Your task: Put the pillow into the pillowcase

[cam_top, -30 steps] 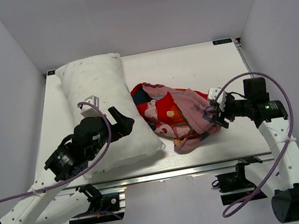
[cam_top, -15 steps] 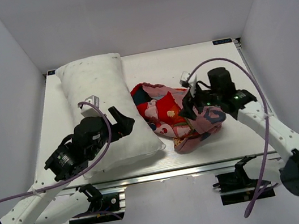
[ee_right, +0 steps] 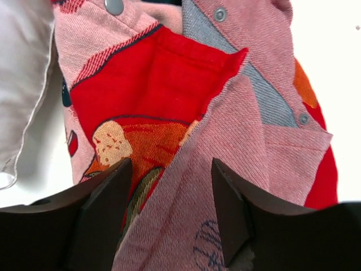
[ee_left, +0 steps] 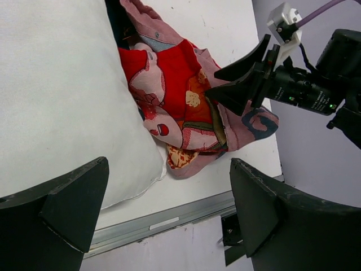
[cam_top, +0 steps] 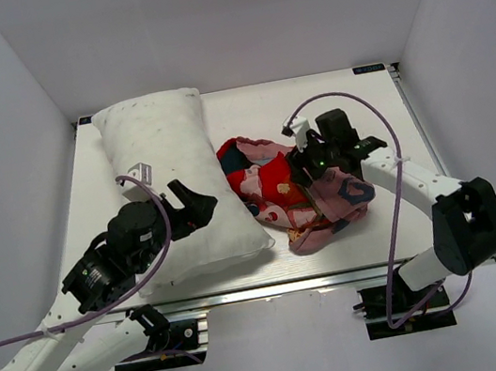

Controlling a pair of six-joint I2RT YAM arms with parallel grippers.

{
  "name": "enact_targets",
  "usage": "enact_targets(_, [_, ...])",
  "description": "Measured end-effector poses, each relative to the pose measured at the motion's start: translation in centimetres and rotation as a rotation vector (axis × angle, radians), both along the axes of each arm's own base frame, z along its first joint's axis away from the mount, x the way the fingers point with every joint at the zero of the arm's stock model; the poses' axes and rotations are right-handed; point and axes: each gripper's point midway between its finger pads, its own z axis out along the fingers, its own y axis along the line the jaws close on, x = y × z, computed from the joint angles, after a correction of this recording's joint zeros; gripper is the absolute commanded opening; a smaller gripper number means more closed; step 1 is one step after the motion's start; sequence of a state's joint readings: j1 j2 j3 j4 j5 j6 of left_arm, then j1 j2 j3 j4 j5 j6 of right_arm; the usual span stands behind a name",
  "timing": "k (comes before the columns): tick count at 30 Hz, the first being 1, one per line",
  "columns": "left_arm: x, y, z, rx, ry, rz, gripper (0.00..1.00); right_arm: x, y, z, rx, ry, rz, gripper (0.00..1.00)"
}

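Note:
The white pillow lies lengthwise on the left half of the table, also showing in the left wrist view. Beside its right edge the red-orange pillowcase sits crumpled, its faded pink reverse folded over the top. My right gripper is down on the heap's middle. Its jaws stand open astride a raised pink fold, which lies between the fingers without being pinched. My left gripper hovers wide open over the pillow's near right part, holding nothing.
The table's metal front rail runs just below the pillow and the heap. Grey walls close in the left, right and back. A sliver of pillow edge shows at the left in the right wrist view.
My right arm has swung in from the table's right side onto the pillowcase, and its jaws have narrowed a little around the pink fold. The left arm has shifted slightly back.

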State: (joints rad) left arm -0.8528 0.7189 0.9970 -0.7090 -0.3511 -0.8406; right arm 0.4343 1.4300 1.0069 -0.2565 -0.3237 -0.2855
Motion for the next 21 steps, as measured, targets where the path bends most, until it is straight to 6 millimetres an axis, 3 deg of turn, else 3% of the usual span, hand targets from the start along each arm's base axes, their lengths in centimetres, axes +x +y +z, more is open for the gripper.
enact_targets(6, [0.1,-0.1,-0.7,0.022,0.018,0.0,0.97,-0.5,1.6,-2.7,-0.033,0.075,0.027,0.33])
enact_targets(9, [0.2,-0.2,-1.0,0.034,0.028,0.0,0.97,-0.1,1.9,-3.9,-0.063,0.104,0.026,0.0])
enact_targets(12, [0.2,-0.1,-1.1,0.038,0.031,0.001,0.97,0.6,1.6,-3.4,-0.085,0.106,0.005,0.0])
enact_targets(14, [0.1,0.0,-1.1,0.039,0.03,0.004,0.97,1.4,1.5,-1.7,-0.077,0.085,-0.004,0.0])
enact_targets(17, [-0.1,0.3,-0.9,0.034,0.025,0.007,0.98,2.4,1.5,2.7,-0.031,-0.016,0.005,0.0])
enact_targets(19, [-0.2,0.5,-0.7,0.028,0.018,0.011,0.98,1.4,1.4,6.4,0.02,-0.092,0.037,0.0])
enact_targets(21, [-0.3,0.8,-0.6,0.028,0.014,0.016,0.98,-1.1,1.3,10.9,0.087,-0.177,0.099,0.0])
